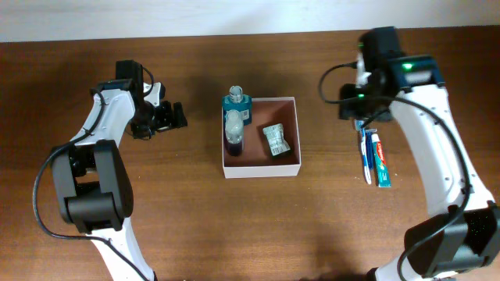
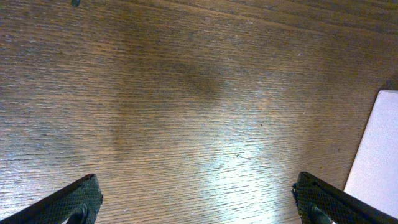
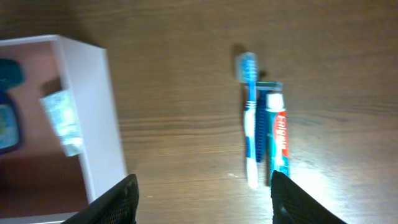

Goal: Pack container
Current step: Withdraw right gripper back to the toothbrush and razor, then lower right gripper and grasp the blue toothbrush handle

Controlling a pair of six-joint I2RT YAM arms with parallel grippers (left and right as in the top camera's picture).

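Left gripper (image 1: 176, 118): fingers spread wide, nothing between them. In the left wrist view only the two dark fingertips (image 2: 76, 200) show at the lower corners, over bare wooden table (image 2: 186, 99). A white wall of the container (image 2: 378, 149) shows ahead and to the right of this gripper, well outside the span of the fingers.

Right gripper (image 3: 208, 202): fingers spread, empty. It hangs above the table and touches no object. Ahead of it, nearer its right-hand finger, a blue and white toothbrush (image 3: 250, 130) and a toothpaste tube (image 3: 280, 134) lie side by side on the wood, just beside one another and parallel. The brush head points away from the gripper. In the overhead view the right gripper (image 1: 366, 117) stands over the far end of the toothbrush (image 1: 365, 156) and toothpaste tube (image 1: 380, 160).

Container (image 1: 262, 171): on the table between the two grippers, about as far from the left gripper as from the right one. From the right gripper it lies ahead and to the left, its near wall (image 3: 99, 112) apart from the toothbrush.

Contents of the container:
- teal bottle (image 1: 237, 103), at the corner nearest the left gripper
- dark bottle (image 1: 233, 134) with a pale cap, just beside the teal bottle
- crumpled sachet (image 1: 275, 140), on the side toward the right gripper
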